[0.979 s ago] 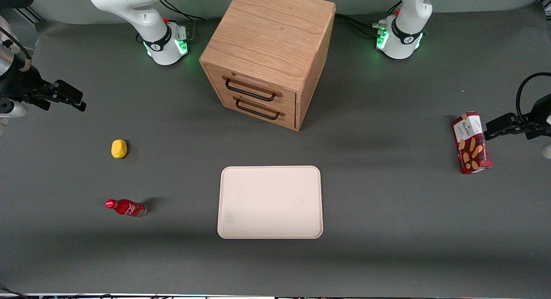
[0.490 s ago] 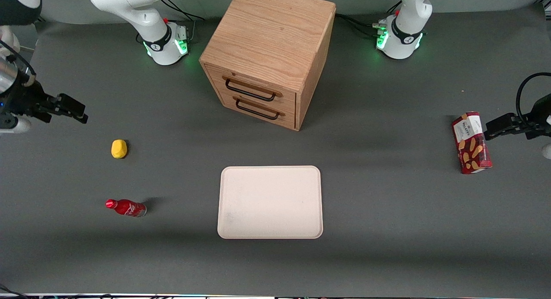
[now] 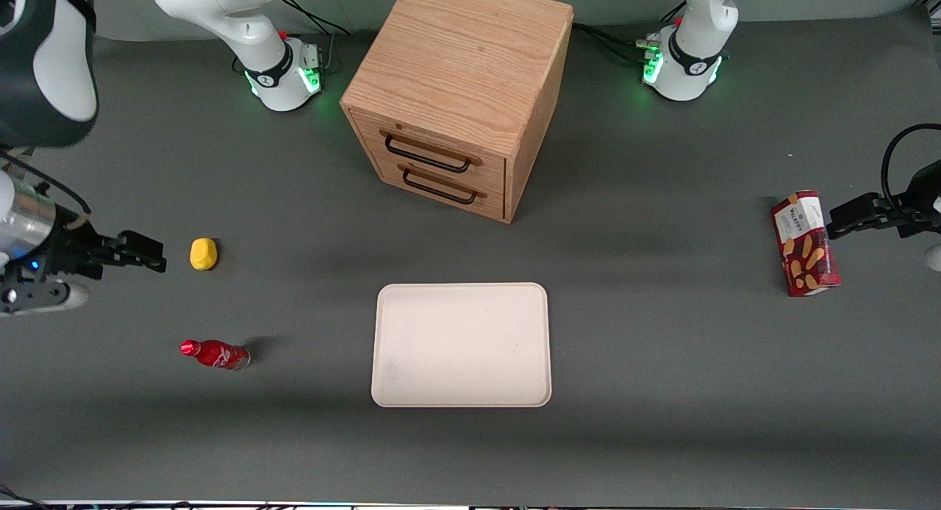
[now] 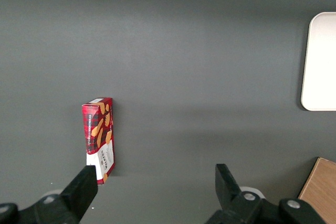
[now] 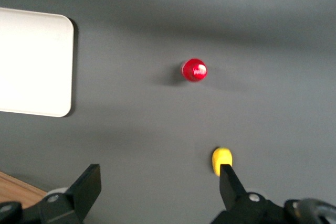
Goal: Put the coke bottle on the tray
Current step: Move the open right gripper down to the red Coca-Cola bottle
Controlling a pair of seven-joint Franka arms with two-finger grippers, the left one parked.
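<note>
Seen from straight above, the coke bottle (image 5: 194, 70) stands upright on the dark grey table (image 5: 136, 145), well apart from the tray (image 5: 32, 61), whose rounded corner shows. The gripper (image 5: 157, 188) hovers with fingers (image 5: 89, 182) spread wide, one finger just beside a small yellow object (image 5: 221, 158).

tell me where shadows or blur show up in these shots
Front view: the coke bottle stands sharp, casting a short dark shadow; the open gripper hovers near the lemon. Right wrist view: slightly soft, bottle cap and tray edges smeared.
</note>
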